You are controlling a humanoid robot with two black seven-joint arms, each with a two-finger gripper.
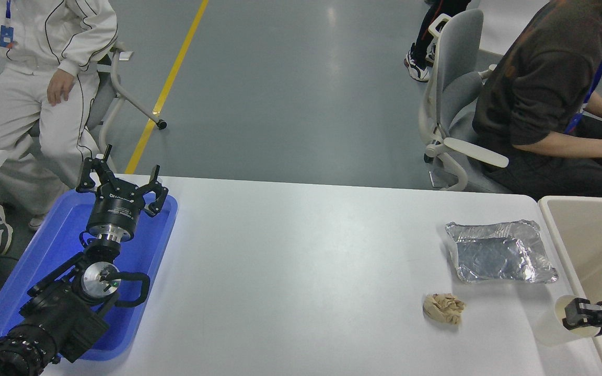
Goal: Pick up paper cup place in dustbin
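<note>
One right gripper [579,318], seemingly at paper cup [552,328].

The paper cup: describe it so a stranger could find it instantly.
Start at the white table and go to its near right corner, beside the beige dustbin. The paper cup stands there, at the right tool. It is smooth, white and tapered, unlike the crumpled tan paper wad and the silver foil tray.
</note>
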